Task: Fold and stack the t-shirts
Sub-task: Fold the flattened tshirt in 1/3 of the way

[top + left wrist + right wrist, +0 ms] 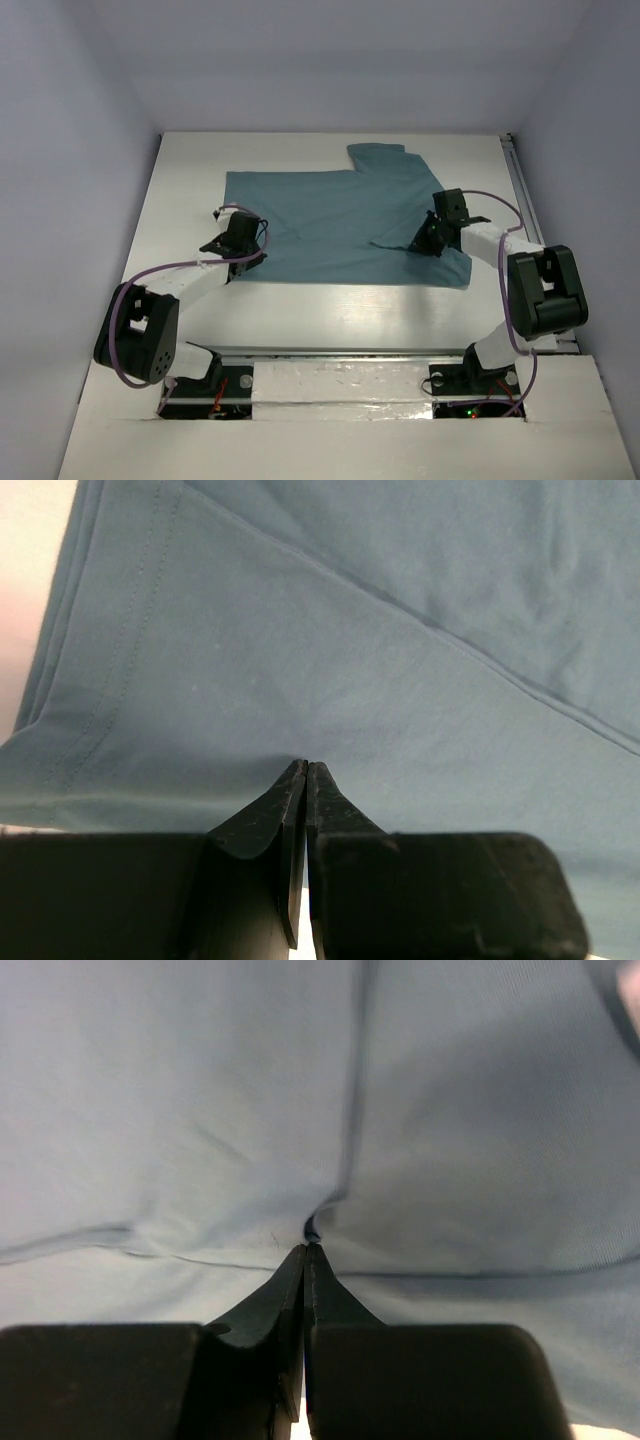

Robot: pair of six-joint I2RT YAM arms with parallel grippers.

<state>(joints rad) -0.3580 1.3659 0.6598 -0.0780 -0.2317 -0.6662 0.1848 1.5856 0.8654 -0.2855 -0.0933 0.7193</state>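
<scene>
Left fingers (285,815) pressed together pinching teal t-shirt (330,215) near its edge, right fingers (285,1290) pinching a pucker (cloth bunched)

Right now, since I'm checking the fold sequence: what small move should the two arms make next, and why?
Probably keep the left gripper in place and draw the right gripper toward the far edge. The left gripper and right gripper each have jaws shut on the t-shirt, which lies flat on the table; the pull would shift the cloth for the fold.

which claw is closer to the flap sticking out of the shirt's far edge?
Right. The right claw pinches the t-shirt toward its right side, nearward of the flap; the left claw pinches the near-left corner, much farther off.
</scene>
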